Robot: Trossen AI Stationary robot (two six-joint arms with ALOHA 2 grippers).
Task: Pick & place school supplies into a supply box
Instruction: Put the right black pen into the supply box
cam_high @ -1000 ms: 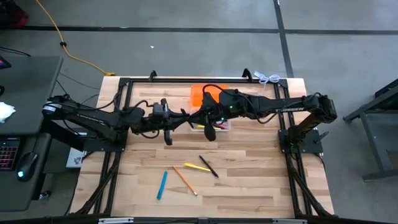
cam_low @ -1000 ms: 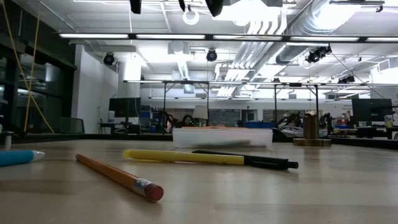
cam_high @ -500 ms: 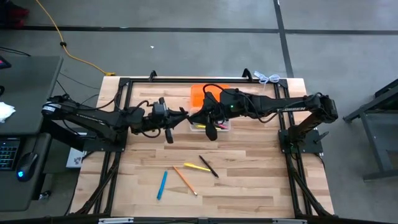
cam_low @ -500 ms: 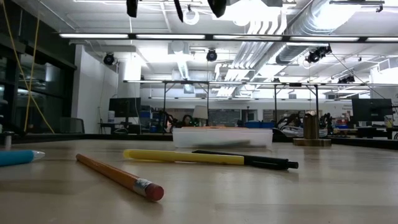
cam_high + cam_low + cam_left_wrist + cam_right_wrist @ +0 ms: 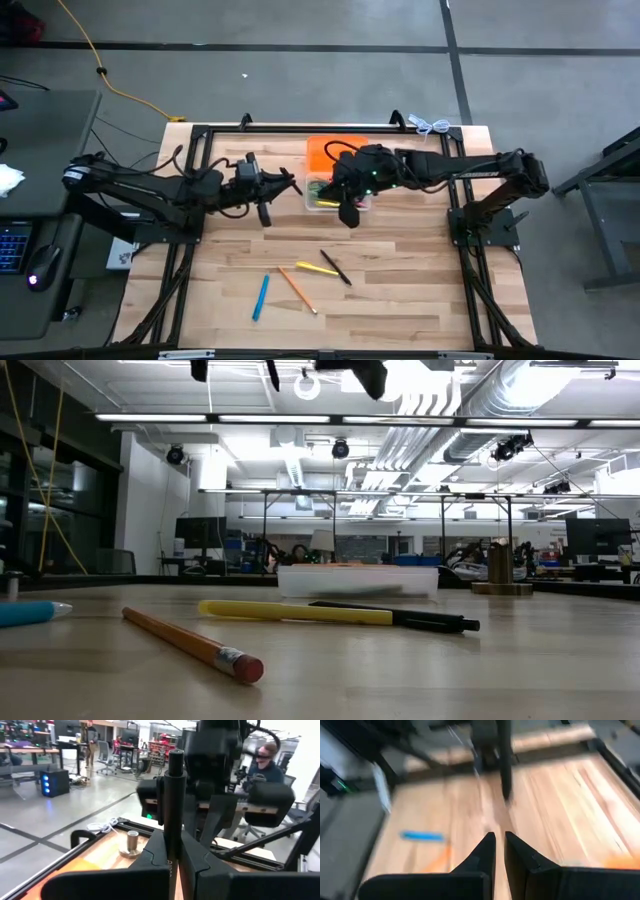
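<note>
Supplies are partly stowed. Left gripper (image 5: 265,213) has its fingers closed on a dark pen (image 5: 175,805); right gripper (image 5: 350,214), fingers closed and empty, hangs at the supply box (image 5: 336,196) at upper centre. Some supplies lie in the box; blue pen (image 5: 260,297), pencil (image 5: 297,290), yellow pen (image 5: 318,268) and black pen (image 5: 335,267) lie lower centre on the bench (image 5: 400,290). Both arms reach inward from the frame's sides.
</note>
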